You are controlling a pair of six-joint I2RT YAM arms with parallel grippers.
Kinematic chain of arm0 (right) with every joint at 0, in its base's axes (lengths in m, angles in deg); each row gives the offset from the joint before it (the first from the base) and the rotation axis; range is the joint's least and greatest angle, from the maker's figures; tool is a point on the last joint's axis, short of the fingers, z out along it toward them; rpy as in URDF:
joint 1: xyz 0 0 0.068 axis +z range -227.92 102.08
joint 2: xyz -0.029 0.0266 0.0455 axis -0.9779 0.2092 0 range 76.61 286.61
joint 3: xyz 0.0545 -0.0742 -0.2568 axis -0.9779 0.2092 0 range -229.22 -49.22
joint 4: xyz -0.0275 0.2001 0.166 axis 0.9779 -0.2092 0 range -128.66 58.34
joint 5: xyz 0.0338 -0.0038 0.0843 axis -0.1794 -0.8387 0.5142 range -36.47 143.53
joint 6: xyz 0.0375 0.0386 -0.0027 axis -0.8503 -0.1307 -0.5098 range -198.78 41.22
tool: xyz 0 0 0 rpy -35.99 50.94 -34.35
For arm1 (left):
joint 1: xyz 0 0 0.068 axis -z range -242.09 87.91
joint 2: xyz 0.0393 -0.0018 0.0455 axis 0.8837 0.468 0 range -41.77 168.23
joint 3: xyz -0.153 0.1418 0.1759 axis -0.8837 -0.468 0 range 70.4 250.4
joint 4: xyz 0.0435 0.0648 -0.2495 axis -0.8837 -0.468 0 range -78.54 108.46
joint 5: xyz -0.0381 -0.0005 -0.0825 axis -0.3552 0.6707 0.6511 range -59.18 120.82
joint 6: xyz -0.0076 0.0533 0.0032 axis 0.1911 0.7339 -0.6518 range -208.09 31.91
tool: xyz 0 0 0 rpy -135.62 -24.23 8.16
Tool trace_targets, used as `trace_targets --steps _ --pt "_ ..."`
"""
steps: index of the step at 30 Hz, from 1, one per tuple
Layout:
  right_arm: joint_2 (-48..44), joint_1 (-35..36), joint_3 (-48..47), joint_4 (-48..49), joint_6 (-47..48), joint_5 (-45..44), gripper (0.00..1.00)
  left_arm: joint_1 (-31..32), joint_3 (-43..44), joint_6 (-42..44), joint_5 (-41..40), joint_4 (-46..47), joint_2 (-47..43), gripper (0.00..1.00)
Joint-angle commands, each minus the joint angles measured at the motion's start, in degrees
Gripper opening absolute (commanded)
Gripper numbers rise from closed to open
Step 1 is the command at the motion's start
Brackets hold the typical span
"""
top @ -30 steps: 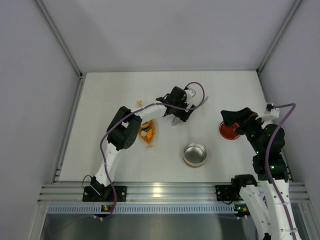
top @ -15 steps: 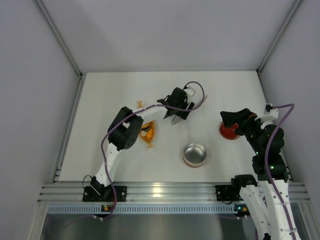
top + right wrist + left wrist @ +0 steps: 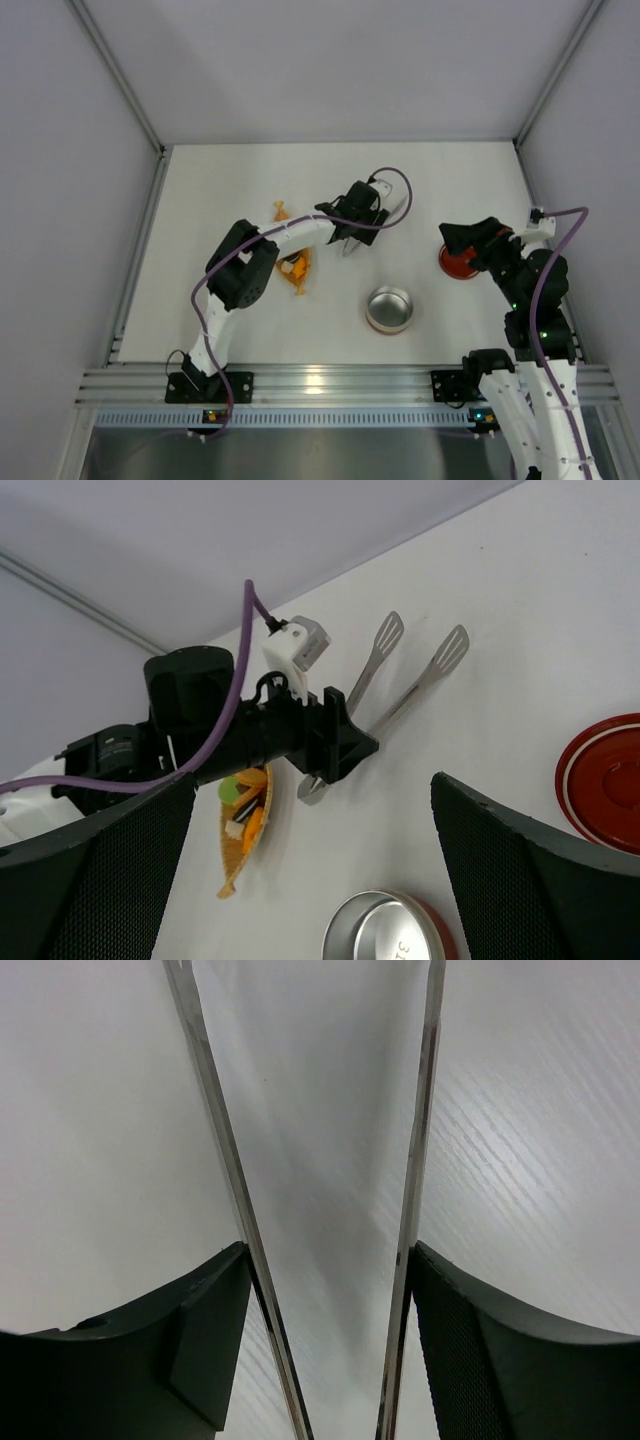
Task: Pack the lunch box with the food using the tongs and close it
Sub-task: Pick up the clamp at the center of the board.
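Note:
The silver tongs [image 3: 398, 207] lie on the white table, paddle tips [image 3: 388, 633] pointing away and to the right. My left gripper [image 3: 356, 224] straddles them near the joined end. In the left wrist view both slim arms [image 3: 225, 1150] run between the black fingers [image 3: 200, 1330], each finger pressed against the outside of one arm, so my left gripper [image 3: 328, 1255] is shut on the tongs. The open silver lunch box [image 3: 389, 308] stands nearer the front. Its red lid [image 3: 456, 264] lies to the right, under my open, empty right gripper [image 3: 468, 243]. The food [image 3: 243, 802] sits in an orange mesh bag [image 3: 297, 270].
The mesh bag lies partly under the left forearm [image 3: 290, 232], with an orange end [image 3: 281, 210] showing beyond it. White walls [image 3: 80, 200] close in the table at the left, back and right. The lunch box [image 3: 385, 930] and lid [image 3: 605, 780] lie low in the right wrist view.
The left gripper's fingers have closed in onto the tongs' two arms, drawing the paddle tips closer together. The left elbow shifted slightly left. The right arm stayed still.

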Motion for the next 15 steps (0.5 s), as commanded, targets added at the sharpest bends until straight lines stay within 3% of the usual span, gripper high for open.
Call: trace_targets --steps 1,15 --pt "-0.58 -0.61 -0.22 1.25 -0.28 0.78 0.99 0.38 0.92 -1.81 -4.06 -1.39 -8.15 0.68" --pt "0.47 -0.61 -0.39 2.22 -0.80 1.48 1.00 4.15 -1.27 -7.87 -14.60 -12.19 -20.89 0.66"
